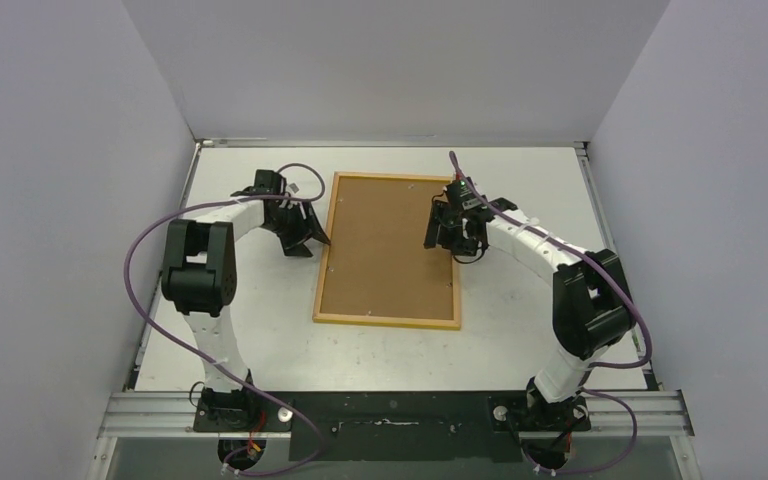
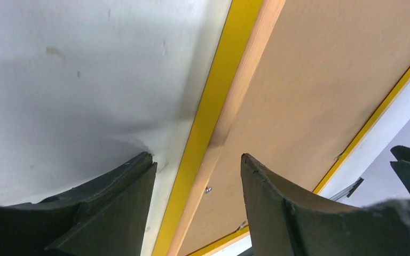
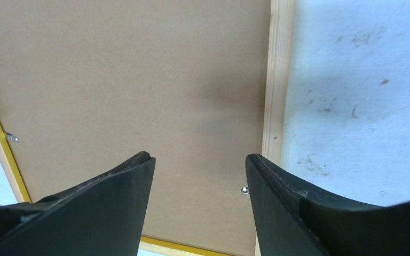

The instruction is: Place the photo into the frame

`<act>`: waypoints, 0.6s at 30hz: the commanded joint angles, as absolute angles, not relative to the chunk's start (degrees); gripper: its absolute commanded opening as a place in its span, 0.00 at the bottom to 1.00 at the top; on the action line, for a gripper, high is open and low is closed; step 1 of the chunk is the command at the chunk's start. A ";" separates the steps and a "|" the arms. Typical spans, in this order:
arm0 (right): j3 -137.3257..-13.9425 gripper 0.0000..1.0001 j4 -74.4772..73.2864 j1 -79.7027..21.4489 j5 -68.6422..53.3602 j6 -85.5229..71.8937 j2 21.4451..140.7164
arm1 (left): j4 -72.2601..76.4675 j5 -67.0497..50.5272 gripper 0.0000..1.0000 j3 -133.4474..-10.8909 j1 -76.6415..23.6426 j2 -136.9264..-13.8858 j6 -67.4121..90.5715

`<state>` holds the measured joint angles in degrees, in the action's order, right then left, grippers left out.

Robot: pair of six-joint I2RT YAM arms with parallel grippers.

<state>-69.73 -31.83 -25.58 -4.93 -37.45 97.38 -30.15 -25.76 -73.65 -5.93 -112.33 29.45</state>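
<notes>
The frame (image 1: pixel 385 321) lies face down in the middle of the table, with a brown backing board (image 1: pixel 385 250) filling it. The photo is hidden. My left gripper (image 1: pixel 310 235) hovers at the frame's left edge, open. In the left wrist view its fingers (image 2: pixel 139 181) straddle the yellow and wooden border (image 2: pixel 213 106) without touching it. My right gripper (image 1: pixel 445 235) is over the right side, open. In the right wrist view it (image 3: pixel 198 160) stands above the board (image 3: pixel 139 80), beside the wooden edge (image 3: pixel 277 80), holding nothing.
Small metal clips (image 3: pixel 244 190) (image 2: pixel 208 189) sit on the frame's back edges. White walls (image 1: pixel 60 200) enclose the white table (image 1: pixel 520 340) on three sides. A metal rail (image 1: pixel 390 412) carrying both arm bases runs along the near edge.
</notes>
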 commanded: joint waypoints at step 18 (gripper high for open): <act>-77.05 0.73 -33.95 -21.89 -6.71 -30.56 109.20 | -29.26 -31.36 0.39 -78.56 -6.91 -118.42 31.58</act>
<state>-74.08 -33.98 -21.52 -2.02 -32.97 108.20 -29.85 -28.45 -78.91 -6.13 -117.49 31.88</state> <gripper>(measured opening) 0.732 0.411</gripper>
